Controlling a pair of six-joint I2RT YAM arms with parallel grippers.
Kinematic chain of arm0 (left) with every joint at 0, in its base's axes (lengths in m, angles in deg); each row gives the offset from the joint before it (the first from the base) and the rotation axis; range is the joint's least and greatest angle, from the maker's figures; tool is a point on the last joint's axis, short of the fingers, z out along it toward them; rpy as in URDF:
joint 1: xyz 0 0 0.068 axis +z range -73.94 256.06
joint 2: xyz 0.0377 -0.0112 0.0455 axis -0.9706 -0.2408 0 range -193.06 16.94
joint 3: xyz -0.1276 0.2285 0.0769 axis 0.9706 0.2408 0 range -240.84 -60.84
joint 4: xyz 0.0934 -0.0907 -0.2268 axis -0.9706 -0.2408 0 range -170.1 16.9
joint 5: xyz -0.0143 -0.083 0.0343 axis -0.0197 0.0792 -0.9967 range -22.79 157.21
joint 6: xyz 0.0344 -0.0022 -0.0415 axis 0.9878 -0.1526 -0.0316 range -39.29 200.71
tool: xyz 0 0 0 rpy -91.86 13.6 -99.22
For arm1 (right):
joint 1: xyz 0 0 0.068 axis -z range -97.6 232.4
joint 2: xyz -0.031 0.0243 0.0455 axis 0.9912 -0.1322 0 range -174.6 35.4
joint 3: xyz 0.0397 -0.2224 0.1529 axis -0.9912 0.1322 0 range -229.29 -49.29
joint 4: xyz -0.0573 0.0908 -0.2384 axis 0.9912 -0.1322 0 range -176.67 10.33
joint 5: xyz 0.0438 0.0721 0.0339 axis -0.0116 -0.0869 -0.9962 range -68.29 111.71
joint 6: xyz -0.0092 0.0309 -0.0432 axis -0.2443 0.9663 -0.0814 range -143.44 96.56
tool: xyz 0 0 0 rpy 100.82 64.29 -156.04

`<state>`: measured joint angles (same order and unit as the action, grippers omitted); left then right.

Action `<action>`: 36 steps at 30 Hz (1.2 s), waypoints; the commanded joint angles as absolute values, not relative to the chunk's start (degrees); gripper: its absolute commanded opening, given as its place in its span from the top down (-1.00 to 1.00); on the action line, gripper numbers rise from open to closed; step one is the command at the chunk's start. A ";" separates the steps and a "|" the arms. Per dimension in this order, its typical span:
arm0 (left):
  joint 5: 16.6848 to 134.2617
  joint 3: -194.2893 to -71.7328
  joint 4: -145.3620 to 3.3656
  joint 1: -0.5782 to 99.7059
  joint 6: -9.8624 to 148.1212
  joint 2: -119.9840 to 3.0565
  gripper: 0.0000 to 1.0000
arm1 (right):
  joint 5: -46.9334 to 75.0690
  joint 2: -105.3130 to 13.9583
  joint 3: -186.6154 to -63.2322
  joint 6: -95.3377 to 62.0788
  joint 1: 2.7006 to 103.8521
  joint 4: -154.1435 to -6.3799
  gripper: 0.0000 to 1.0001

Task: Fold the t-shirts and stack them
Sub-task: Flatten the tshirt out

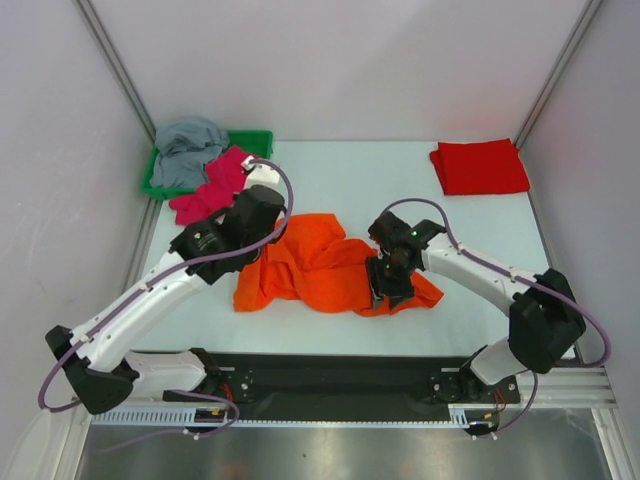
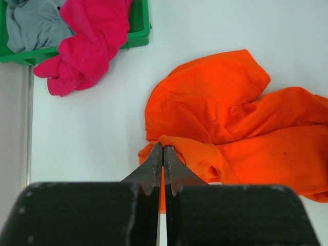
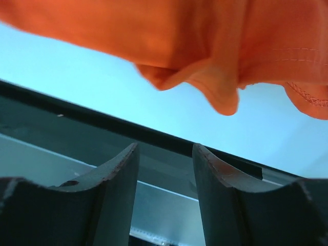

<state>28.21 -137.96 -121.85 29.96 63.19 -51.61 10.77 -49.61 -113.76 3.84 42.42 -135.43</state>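
Table [image 1: 380,180]: pale surface, 4 t-shirts in view

Item 1, orange t-shirt [image 1: 320,265]: lies crumpled and unfolded at near-ctr of table, between the 2 arms. Cloth creased & bunched; one lobe points far, bulk spreads right. Its near-right corner sits close to table's near edge

L gripper [image 2: 163,149]: at left edge of orange t-shirt. Jaws pressed together, holding nothing. The shirt lies slack on table, below the tips

R gripper [image 3: 165,147]: over near-right part of orange t-shirt, pointed toward table's near edge. Jaws apart, nothing between them. In R wrist view, orange cloth w/ a stitched hem fills the top of the view past the tips, clear of both fingers

Item 2, red t-shirt [image 1: 480,167]: folded to a neat rectangle, flat, far-right corner of table, well apart from orange item. No other shirt on it

Item 3, pink t-shirt [image 1: 210,190]: crumpled, draped over near rim of green tray [image 1: 258,142] and spilling onto table at far left. L arm's wrist is just beside it in top view; contact cannot be judged

Item 4, grey t-shirt [image 1: 188,145]: bunched inside the tray, left side, touching pink item

Tray: far-left corner, against left wall frame
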 commanded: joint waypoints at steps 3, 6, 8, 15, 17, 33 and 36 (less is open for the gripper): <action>31.52 -140.39 -121.88 30.54 61.64 -46.87 0.99 | 9.58 -53.36 -110.73 7.93 42.85 -126.44 -0.04; 33.81 -139.07 -120.57 30.62 60.32 -43.88 0.99 | 11.07 -55.47 -110.55 10.65 42.85 -123.28 -0.16; 35.13 -138.63 -120.74 30.62 59.00 -42.66 0.99 | 13.00 -57.75 -110.46 13.55 42.85 -122.04 -0.17; 33.56 -138.89 -122.58 30.62 57.42 -39.75 0.99 | 20.82 -62.68 -111.16 14.53 42.76 -123.34 0.79; 32.07 -139.59 -123.55 30.62 57.68 -38.96 0.99 | 21.18 -62.07 -111.60 13.65 42.94 -124.31 1.00; 28.71 -141.00 -115.56 31.41 68.13 -42.18 0.99 | 2.98 -62.66 -128.21 -9.99 59.02 -144.80 0.61; 30.65 -140.82 -114.76 32.46 68.84 -47.80 0.99 | 10.96 -68.37 -132.95 -9.30 59.64 -141.63 -0.11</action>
